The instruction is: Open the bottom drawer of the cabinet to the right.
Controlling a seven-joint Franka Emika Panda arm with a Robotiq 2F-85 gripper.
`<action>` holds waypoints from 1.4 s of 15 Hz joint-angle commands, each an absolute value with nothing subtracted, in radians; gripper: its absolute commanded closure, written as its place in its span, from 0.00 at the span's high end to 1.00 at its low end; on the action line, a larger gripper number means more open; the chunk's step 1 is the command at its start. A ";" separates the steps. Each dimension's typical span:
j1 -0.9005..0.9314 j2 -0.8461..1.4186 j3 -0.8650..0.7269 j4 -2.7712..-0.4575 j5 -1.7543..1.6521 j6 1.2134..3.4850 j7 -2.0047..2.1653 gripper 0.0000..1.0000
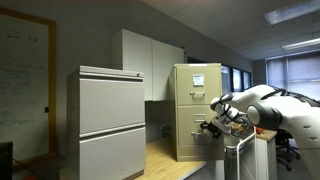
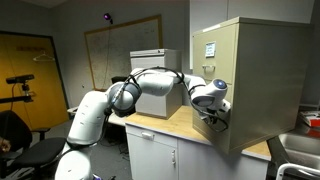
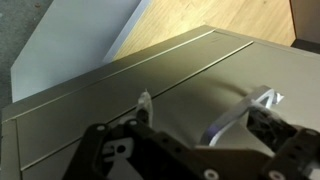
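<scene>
The beige-yellow cabinet (image 1: 182, 100) with white papers on its upper front stands on a wooden counter; it also shows in an exterior view (image 2: 262, 70). Its bottom drawer (image 1: 190, 138) (image 2: 228, 138) looks flush with the cabinet body. In the wrist view the bottom drawer's plain front (image 3: 195, 80) fills the picture, with a silver handle (image 3: 232, 118) on it. My gripper (image 3: 207, 105) is open right at the drawer front; the handle lies between the fingers, close to the right finger. The gripper is seen at the drawer front in both exterior views (image 1: 213, 127) (image 2: 212, 114).
A wider pale grey two-drawer cabinet (image 1: 110, 115) stands beside the beige one. White wall cupboards (image 1: 150, 60) hang behind. The wooden counter (image 2: 165, 125) carries the cabinet above white base units. A whiteboard (image 2: 120, 50) hangs on the far wall.
</scene>
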State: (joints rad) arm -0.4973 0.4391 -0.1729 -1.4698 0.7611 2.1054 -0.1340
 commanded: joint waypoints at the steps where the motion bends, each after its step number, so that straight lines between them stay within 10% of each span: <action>1: -0.491 0.422 -0.176 -1.536 0.820 2.159 -0.153 1.00; 16: -0.403 0.397 -0.239 -1.618 0.936 2.354 -0.056 1.00; 21: -0.325 0.398 -0.284 -1.598 0.579 2.386 0.106 0.53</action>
State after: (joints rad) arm -0.3712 0.3912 -0.2446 -1.6125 0.7633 2.3778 -0.0007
